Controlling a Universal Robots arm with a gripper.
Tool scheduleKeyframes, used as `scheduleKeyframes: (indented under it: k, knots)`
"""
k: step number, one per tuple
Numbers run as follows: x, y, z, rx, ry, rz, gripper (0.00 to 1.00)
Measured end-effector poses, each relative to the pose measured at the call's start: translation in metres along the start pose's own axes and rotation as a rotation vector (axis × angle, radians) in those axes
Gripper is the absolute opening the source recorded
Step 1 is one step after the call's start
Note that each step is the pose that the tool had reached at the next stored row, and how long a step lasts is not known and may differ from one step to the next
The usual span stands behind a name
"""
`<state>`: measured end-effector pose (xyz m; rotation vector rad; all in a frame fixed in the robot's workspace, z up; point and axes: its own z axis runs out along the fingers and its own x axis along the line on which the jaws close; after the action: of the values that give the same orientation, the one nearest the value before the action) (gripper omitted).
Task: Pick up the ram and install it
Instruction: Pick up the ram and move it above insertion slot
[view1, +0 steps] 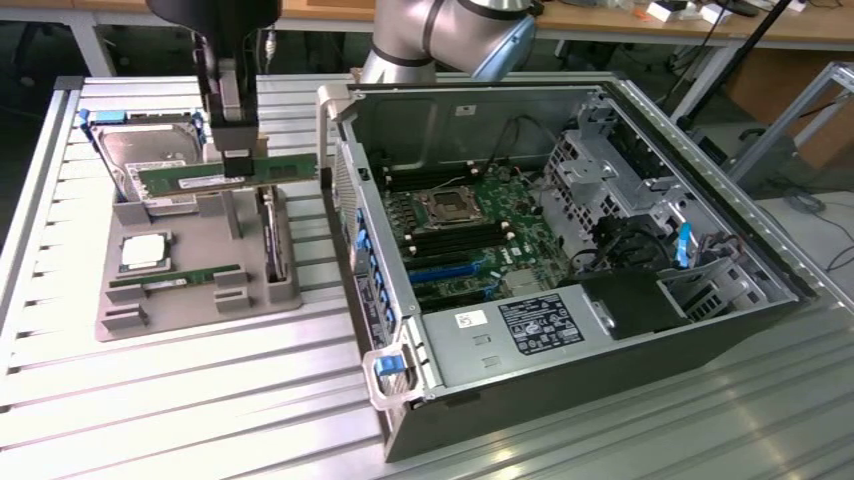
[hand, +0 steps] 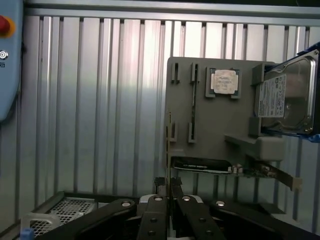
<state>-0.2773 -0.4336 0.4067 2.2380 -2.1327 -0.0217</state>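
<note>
Looking down on a ribbed aluminium worktop (view1: 174, 400), silver slats running right across it, with wooden benches (view1: 641, 25) along the back of the room. On the exterior view's left sits a grey fixture tray (view1: 200, 300). On the right is an open computer case (view1: 561, 330) lying on its side, motherboard (view1: 467, 225) exposed.

And there's the gripper (view1: 238, 160), above the tray's far end, jaws pinched nearly together on the ram (view1: 287, 168). It holds the green stick level, clear of the tray and just beside the case wall. Below it, a second stick (view1: 174, 278) lies in its slot near the processor (view1: 144, 251), and a hard drive (view1: 150, 148) stands at the far end.

Now the hard bits: the arm (view1: 441, 40) is cut off at the top of the exterior view, and the jaws cover the ram's middle. From the wrist, the ram is edge-on, just a thin line. The memory slots on the motherboard are small but can be made out.
</note>
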Motion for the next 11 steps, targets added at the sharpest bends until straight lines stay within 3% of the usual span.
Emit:
scheduleKeyframes:
  k: [11]
  knots:
    - [0.001, -0.0273, -0.0012, -0.0004, 0.0092, 0.0, 0.13]
